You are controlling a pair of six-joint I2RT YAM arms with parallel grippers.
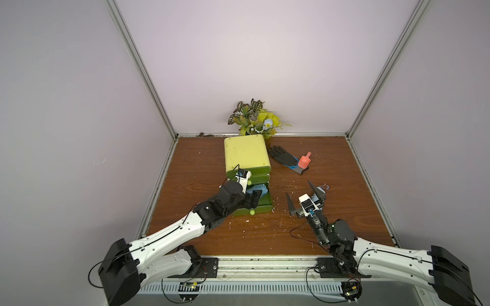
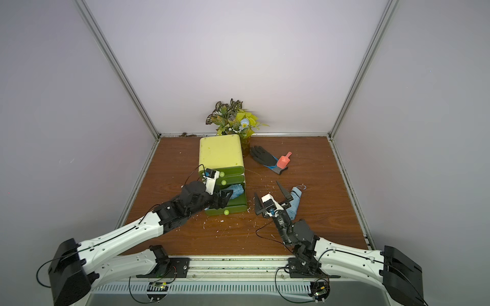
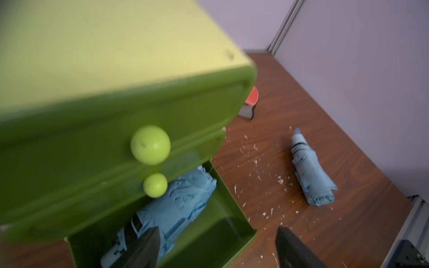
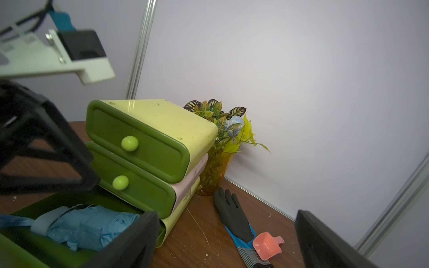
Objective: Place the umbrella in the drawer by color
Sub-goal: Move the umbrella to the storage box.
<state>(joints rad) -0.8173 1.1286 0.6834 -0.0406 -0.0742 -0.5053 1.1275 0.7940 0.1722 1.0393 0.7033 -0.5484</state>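
Observation:
The green cabinet [image 1: 245, 152] stands mid-table, and its bottom drawer [image 1: 265, 205] is pulled out. A folded blue umbrella [image 3: 181, 204] lies inside that drawer, and both top views show it [image 2: 236, 190]. My left gripper [image 3: 217, 229] hovers open over the drawer. One of its fingers is above the umbrella's handle end and the other is beyond the drawer's side wall; it holds nothing. Another folded blue umbrella [image 2: 295, 201] lies on the table to the right. My right gripper [image 2: 266, 187] hangs wide open and empty just above and to the left of that umbrella.
A black and blue glove [image 1: 287, 159] with a pink scoop [image 1: 304, 160] on its cuff lies to the right of the cabinet. A potted plant [image 1: 256, 119] stands behind the cabinet at the back wall. White crumbs are scattered over the wooden table [image 1: 201, 164]. Walls close in three sides.

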